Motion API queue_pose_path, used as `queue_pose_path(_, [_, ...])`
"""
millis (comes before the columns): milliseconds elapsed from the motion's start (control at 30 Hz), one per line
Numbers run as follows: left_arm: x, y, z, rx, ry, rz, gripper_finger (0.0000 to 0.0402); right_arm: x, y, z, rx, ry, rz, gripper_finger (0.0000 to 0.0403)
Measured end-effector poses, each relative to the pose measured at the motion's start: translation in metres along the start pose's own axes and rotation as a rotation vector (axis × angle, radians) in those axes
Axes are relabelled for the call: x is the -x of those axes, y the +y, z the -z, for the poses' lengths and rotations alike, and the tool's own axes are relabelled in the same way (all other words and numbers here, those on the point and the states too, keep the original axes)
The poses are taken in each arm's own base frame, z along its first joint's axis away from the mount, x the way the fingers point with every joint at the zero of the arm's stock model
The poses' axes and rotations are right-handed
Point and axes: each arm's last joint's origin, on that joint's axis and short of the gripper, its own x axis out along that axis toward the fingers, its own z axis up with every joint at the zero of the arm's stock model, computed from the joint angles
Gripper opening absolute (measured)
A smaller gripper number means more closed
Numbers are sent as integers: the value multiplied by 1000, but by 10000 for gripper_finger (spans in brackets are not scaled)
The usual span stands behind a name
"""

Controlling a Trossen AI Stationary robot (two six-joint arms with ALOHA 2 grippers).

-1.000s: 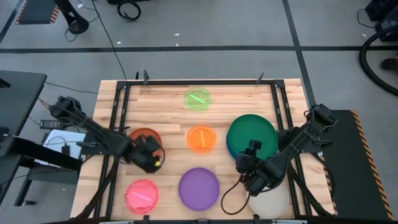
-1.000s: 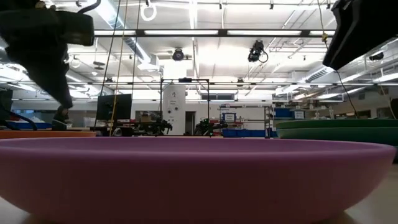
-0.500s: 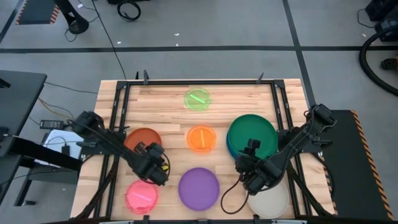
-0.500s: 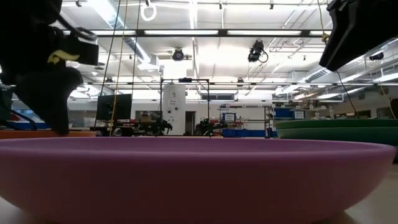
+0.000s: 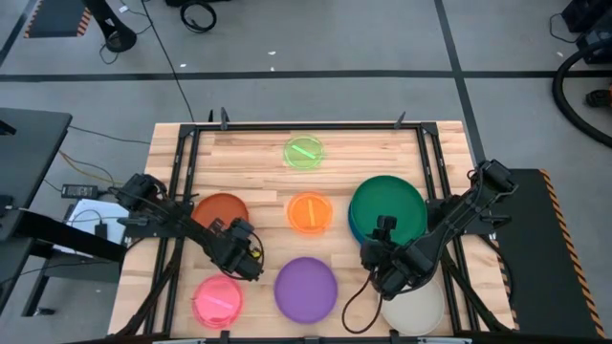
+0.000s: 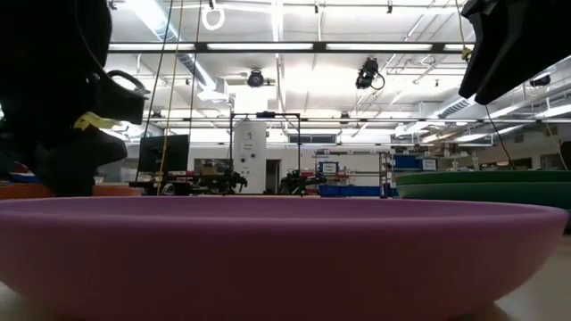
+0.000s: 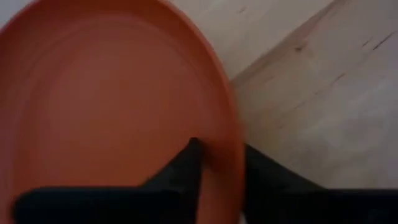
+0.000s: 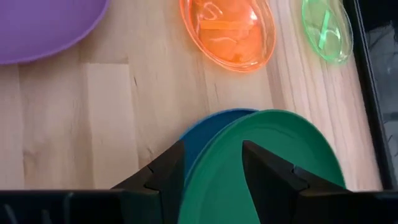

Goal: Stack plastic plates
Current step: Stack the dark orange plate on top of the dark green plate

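Observation:
The red-orange plate (image 5: 220, 212) lies on the left of the table. My left gripper (image 5: 241, 260) (image 7: 221, 147) is down at its near-right rim, shut on it. The dark green plate (image 5: 387, 210) lies on a blue plate (image 8: 211, 124) at the right. My right gripper (image 5: 376, 256) (image 8: 212, 146) hangs open above their near edge, well clear of them in the low view (image 6: 513, 45). The purple plate (image 5: 306, 289), pink plate (image 5: 218, 301), beige plate (image 5: 416, 308), small orange plate (image 5: 310, 213) and lime plate (image 5: 304, 152) lie singly on the wood. My left gripper has the red-orange plate's rim (image 7: 237, 134) between its two fingers, one finger (image 7: 189, 165) inside the hollow and the other outside. The fingers come at it from above, slanting down. The plate lies level on the table.
A black metal frame (image 5: 182, 191) runs along the table's left, right and far sides. Bare wood shows between the plates in the middle (image 5: 268, 182). The purple plate fills the foreground of the low view (image 6: 285, 250).
My left gripper has gone down to the red-orange plate's near-right rim at table height. The plate has stayed in place.

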Motion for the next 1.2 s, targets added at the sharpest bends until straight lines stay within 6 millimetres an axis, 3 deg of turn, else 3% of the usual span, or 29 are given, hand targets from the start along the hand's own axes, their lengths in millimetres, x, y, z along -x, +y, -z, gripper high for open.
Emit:
queue_pose_path(100, [7, -3, -5, -68, 3, 5, 19, 0, 0, -1, 82, -23, 21, 164])
queue_pose_path(233, [44, -13, -21, -212, -16, 68, 16, 2, 3, -10, 224, -125, 49, 164])
queue_pose_path(400, [89, -34, -31, -731, -253, 182, 15, 4, 17, -32, 348, -278, -102, 164])
queue_pose_path(533, [99, -48, -39, -1106, -364, 263, 15, 7, 22, -49, 423, -422, -184, 164])
queue_pose_path(600, [101, -57, -44, -1211, -441, 310, 15, 10, 23, -56, 464, -492, -176, 164])
queue_pose_path(800, [106, -73, -68, -1196, -573, 509, 15, 7, 21, -65, 481, -533, -288, 164])
queue_pose_path(1200, [110, -79, -76, -1207, -667, 540, 15, -8, 7, -72, 434, -482, -278, 163])
